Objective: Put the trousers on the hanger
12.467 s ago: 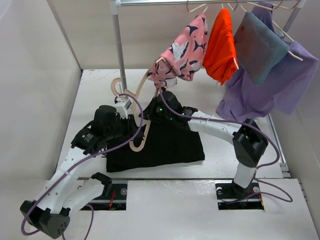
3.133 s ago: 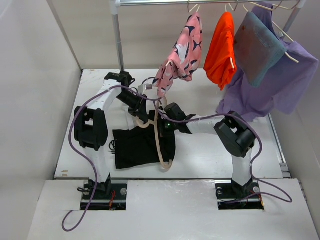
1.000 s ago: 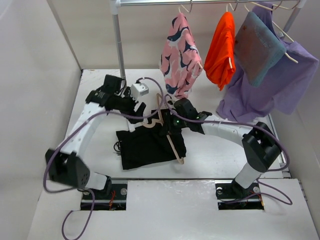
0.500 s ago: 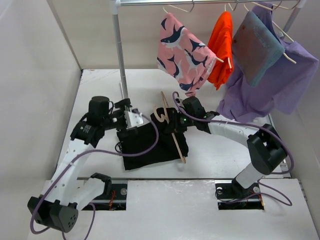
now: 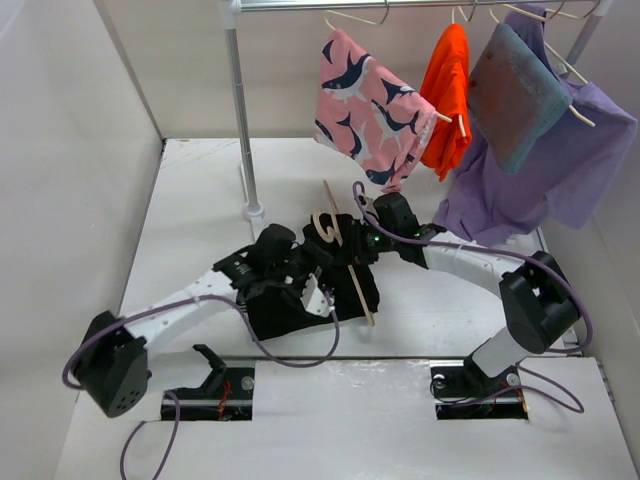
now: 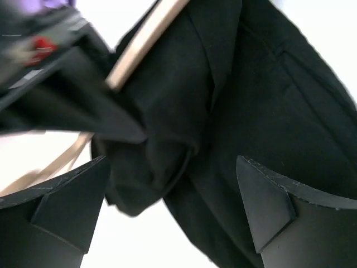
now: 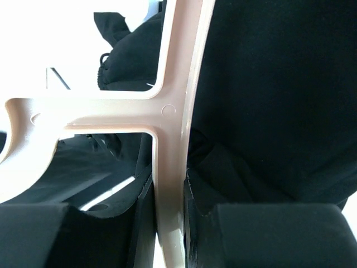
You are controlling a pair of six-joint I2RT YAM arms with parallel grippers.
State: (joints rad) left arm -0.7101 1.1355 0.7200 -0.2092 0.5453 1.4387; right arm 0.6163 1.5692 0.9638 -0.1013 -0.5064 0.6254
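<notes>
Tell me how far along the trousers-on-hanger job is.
Done: the right gripper is clamped on the hanger at its neck. In hand: the open left gripper straddles the trousers, some cloth seemingly lapping the hanger's bar. Left: most of the trousers lie bunched on the table, not draped.

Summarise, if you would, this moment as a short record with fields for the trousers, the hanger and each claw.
Trousers: black, bunched on the table, not yet hung.
Hanger: pale plastic, tilted over the trousers, black cloth against one side.
Right claw: shut on the hanger's stem.
Left claw: open, fingers either side of a trouser fold.
Rail: carries a pink garment, an orange garment and a purple garment.
</notes>
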